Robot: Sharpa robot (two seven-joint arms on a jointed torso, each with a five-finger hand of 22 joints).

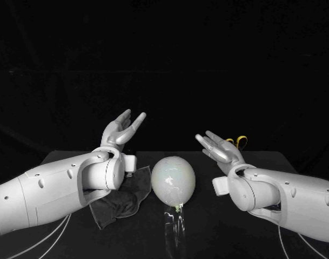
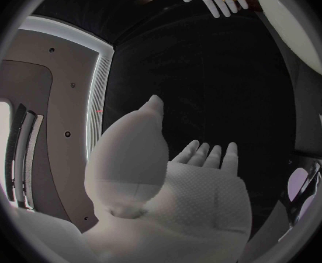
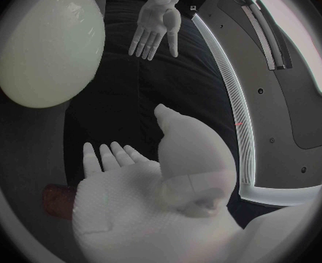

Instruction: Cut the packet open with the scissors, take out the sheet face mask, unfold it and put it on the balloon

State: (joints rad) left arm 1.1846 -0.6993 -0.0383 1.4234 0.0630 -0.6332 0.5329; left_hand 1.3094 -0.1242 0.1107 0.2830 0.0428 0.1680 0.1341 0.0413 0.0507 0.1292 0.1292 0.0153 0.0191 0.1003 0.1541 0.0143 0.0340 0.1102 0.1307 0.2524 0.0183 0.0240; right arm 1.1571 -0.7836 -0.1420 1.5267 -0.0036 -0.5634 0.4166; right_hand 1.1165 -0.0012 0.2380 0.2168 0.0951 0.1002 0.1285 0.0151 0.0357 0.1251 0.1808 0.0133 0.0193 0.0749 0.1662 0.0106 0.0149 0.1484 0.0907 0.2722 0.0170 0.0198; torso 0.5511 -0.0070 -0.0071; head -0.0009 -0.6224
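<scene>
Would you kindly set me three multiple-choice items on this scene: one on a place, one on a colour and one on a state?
1. Where does the dark cloth lie?
A. Beside the balloon, partly under the left arm
B. Draped over the balloon
C. Folded on a shelf

2. What colour is the balloon?
A. Red
B. Blue
C. Whitish

3. How are the left hand and the right hand?
A. Both gripping the balloon
B. Both raised, fingers apart, holding nothing
C. One holding scissors

Answers:
1 A: the head view shows the cloth running under that arm.
2 C: it looks pale in both the head and right wrist views.
3 B: both palms are bare.
</scene>
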